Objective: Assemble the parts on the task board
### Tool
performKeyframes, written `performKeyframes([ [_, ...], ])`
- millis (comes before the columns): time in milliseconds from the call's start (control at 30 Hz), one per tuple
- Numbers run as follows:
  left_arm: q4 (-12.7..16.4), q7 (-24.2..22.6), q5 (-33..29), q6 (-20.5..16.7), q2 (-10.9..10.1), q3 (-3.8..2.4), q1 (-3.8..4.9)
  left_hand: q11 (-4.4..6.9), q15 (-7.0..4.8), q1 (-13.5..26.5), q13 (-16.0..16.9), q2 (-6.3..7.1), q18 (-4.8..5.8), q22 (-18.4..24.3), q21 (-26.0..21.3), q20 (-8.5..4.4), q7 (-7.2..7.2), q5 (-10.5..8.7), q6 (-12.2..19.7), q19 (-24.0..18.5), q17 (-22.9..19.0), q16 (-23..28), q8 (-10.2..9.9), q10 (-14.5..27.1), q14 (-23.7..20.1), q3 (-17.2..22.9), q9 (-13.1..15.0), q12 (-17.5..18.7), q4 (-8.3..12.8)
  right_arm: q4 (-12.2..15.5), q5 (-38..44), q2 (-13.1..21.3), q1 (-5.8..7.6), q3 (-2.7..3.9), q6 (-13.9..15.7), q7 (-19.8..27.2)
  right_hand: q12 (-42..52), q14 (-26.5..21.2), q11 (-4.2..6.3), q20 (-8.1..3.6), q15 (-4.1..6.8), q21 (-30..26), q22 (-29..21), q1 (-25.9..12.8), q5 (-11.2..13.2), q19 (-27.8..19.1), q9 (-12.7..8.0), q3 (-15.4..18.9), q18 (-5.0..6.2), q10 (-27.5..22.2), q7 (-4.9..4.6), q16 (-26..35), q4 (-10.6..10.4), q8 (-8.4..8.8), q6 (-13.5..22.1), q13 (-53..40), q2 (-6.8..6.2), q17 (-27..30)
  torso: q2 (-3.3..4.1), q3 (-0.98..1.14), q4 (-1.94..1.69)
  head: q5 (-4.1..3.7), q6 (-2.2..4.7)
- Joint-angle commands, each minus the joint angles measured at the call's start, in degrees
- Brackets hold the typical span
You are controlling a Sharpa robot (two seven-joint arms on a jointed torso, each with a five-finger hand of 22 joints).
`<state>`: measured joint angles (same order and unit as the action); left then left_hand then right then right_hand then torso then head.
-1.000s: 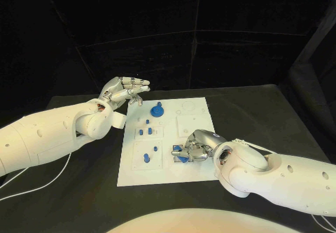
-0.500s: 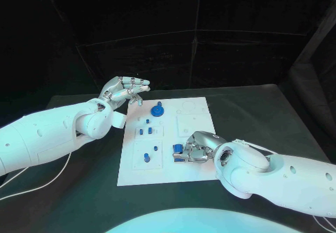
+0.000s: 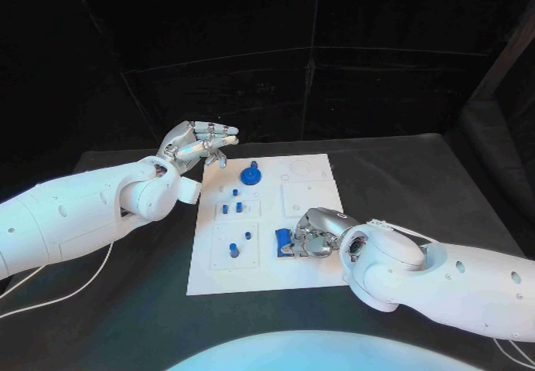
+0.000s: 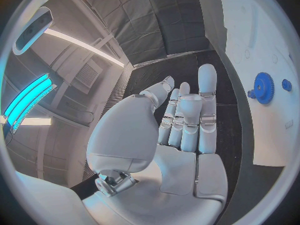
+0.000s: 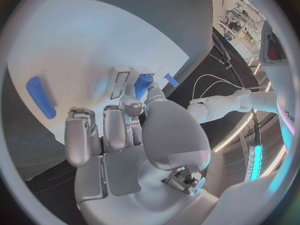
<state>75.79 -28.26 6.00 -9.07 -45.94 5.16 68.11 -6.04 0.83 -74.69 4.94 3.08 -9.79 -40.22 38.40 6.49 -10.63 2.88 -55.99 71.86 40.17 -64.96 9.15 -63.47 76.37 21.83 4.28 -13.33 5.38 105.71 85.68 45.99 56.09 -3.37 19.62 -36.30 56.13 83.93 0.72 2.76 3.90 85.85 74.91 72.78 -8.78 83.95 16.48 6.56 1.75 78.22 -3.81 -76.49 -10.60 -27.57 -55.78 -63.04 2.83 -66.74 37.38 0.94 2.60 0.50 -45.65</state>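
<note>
Holding our right hand (image 3: 312,236) above task board (image 3: 307,282), fingers gripping blue part (image 3: 283,239) at near-right recess. Our left hand (image 3: 199,144) hovering off board's far-left corner over worktop (image 3: 134,325), fingers half-curled and apart, holding nothing. Blue gear (image 3: 252,177) sitting at far end, small blue pegs (image 3: 232,250) mid-board. We're judging the risk as part tilting and jamming if it goes in misaligned; fingers are hiding seat. We're reading no labels or writing anywhere.

A black table (image 3: 424,178) carries a white rectangular task board (image 3: 307,280) lying flat near its middle, and a thin white cable (image 3: 67,290) trails across the tabletop on the robot's left side.
</note>
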Motion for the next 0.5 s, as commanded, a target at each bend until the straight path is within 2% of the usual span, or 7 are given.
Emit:
performKeyframes([
  [33, 0.10, -0.36, -0.21, 0.23, -0.05, -0.05, 0.08, 0.02, 0.05, -0.18, 0.10, -0.60, -0.66, 0.09, -0.33, 0.00, 0.08, -0.02, 0.50, -0.27, -0.06, -0.09, 0.20, 0.45, -0.47, -0.16, -0.04, -0.34, 0.01, -0.17, 0.85, 0.20, 0.09, 0.01, 0.03, 0.02, 0.24, 2.23, -0.05, -0.42, 0.38, 0.19, 9.97, 0.80, -0.47, 1.93, 0.07, 0.08, -0.22, 0.25, 0.13, -0.26, 0.44, -0.22, -0.44, -0.05, 0.12, -0.03, 0.01, 0.05, 0.03, 0.13, -0.02],
  [167, 0.07, -0.34, -0.21, 0.22, -0.10, -0.04, 0.08, 0.02, 0.05, -0.18, 0.10, -0.60, -0.66, 0.09, -0.33, 0.00, 0.08, -0.02, 0.50, -0.27, -0.06, -0.09, 0.20, 0.45, -0.47, -0.16, -0.04, -0.34, 0.01, -0.03, 1.13, 0.70, 0.08, 0.01, 0.45, 0.19, 0.18, 2.23, -0.03, -0.45, 0.40, 0.17, 9.96, 1.10, -0.83, 1.91, 0.07, 0.14, -0.22, 0.26, 0.15, -0.28, 0.57, -0.20, -0.45, -0.05, 0.26, -0.07, -0.09, 0.05, 0.23, 0.22, -0.01],
  [233, 0.08, -0.34, -0.21, 0.24, -0.09, -0.04, 0.08, 0.02, 0.05, -0.18, 0.10, -0.60, -0.66, 0.09, -0.33, 0.00, 0.08, -0.02, 0.50, -0.27, -0.06, -0.09, 0.20, 0.45, -0.47, -0.16, -0.04, -0.34, 0.01, 0.23, 0.91, 1.06, 0.08, 0.01, 0.45, 0.60, 0.15, 2.22, -0.04, -0.45, 0.40, 0.17, 9.95, 1.11, -0.92, 1.90, 0.07, 0.26, -0.21, 0.26, 0.13, -0.26, 0.59, -0.19, -0.44, -0.04, 0.15, -0.04, -0.06, 0.05, 0.18, 0.19, 0.00],
  [367, 0.04, -0.33, -0.21, 0.24, -0.11, -0.04, 0.08, 0.02, 0.05, -0.18, 0.10, -0.60, -0.66, 0.09, -0.33, 0.00, 0.08, -0.02, 0.50, -0.27, -0.06, -0.09, 0.20, 0.45, -0.47, -0.16, -0.04, -0.34, 0.01, 1.23, -2.41, 2.18, 0.09, 0.01, 0.30, 2.85, -0.28, 2.14, -0.23, -0.41, 0.28, -0.04, 9.71, -0.11, -1.03, 1.69, 0.04, 1.82, -0.14, 0.12, -0.09, -0.03, -0.13, -0.03, -0.26, 0.17, -0.83, 0.28, -0.04, 0.11, 0.13, 0.18, 0.10],
  [500, 0.02, -0.29, -0.21, 0.20, -0.19, -0.03, 0.08, 0.02, 0.05, -0.18, 0.10, -0.60, -0.66, 0.09, -0.33, 0.00, 0.08, -0.02, 0.50, -0.27, -0.06, -0.09, 0.20, 0.45, -0.47, -0.16, -0.04, -0.34, 0.01, 2.48, -7.28, 3.64, 0.10, 0.01, 0.75, 5.68, -2.49, 1.70, -0.60, -0.18, -0.02, -1.22, 8.26, -1.68, 0.78, 0.47, -0.14, 4.02, 0.28, -1.03, -0.50, 1.24, -1.34, 0.56, 0.91, 1.69, -2.17, 2.17, -0.05, 0.10, 0.20, 0.05, 0.15],
])
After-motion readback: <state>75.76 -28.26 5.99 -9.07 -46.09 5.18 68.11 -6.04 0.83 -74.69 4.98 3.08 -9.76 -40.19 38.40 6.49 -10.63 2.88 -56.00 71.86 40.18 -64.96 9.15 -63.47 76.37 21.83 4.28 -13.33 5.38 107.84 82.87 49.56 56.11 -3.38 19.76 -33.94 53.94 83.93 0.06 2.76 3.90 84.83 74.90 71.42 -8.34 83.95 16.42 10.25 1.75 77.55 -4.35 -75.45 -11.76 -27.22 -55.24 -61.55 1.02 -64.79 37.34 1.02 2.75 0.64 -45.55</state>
